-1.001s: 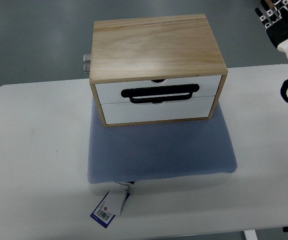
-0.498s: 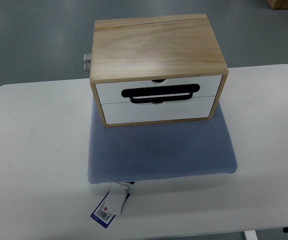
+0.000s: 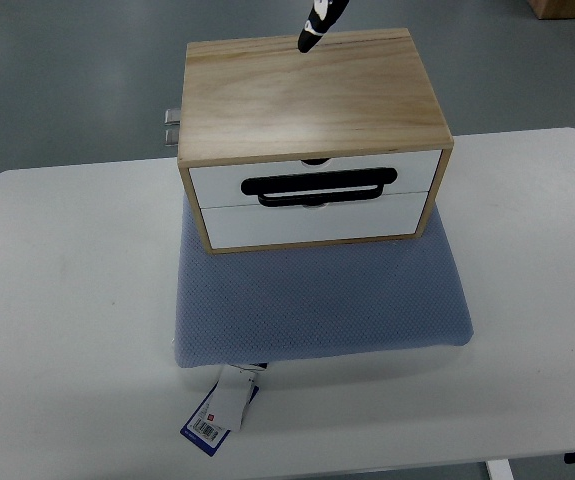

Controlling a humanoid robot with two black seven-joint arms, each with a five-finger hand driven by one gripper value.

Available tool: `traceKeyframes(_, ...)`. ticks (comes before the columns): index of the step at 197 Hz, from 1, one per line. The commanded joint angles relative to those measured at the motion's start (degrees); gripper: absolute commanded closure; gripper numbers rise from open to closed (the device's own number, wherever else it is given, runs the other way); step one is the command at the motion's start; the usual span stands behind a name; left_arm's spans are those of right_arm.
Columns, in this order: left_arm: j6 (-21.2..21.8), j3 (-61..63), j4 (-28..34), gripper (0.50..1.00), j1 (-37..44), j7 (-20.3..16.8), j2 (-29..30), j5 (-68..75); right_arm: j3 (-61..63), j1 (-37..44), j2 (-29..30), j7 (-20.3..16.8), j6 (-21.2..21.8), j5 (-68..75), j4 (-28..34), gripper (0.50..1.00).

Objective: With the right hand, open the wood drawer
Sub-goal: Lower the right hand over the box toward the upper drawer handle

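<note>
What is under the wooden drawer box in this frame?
The wooden drawer box sits on a blue-grey cushion, which lies on the white table. A tag sticks out at the cushion's front edge. The part of the cushion beneath the box is covered.

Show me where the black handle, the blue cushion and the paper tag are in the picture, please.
black handle (image 3: 319,187): top view, on its lower bar, across the white drawer fronts.
blue cushion (image 3: 317,300): top view, on its bare top surface in front of the wooden box.
paper tag (image 3: 217,411): top view, on its white face.
</note>
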Motion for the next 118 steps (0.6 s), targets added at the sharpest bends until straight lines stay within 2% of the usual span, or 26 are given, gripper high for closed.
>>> traceKeyframes(1, 0.0, 0.0, 0.1, 0.5, 0.0, 0.0, 0.0, 0.0, -0.3, -0.4, 3.3, 0.0, -2.5, 3.8, 0.8, 0.56)
traceKeyframes(37, 0.0, 0.0, 0.2, 0.5, 0.0, 0.0, 0.0, -0.1, -1.0, -4.1, 5.3, 0.0, -3.8, 8.7, 4.1, 0.558)
traceKeyframes(79, 0.0, 0.0, 0.3, 0.5, 0.0, 0.0, 0.0, -0.2, -0.8, -10.8, 5.3, 0.0, -4.3, 10.2, 4.3, 0.556)
traceKeyframes(118, 0.1, -0.1, 0.4, 0.5, 0.0, 0.0, 0.0, -0.2, -0.8, -13.7, 4.6, 0.0, -3.9, 9.8, 4.3, 0.556)
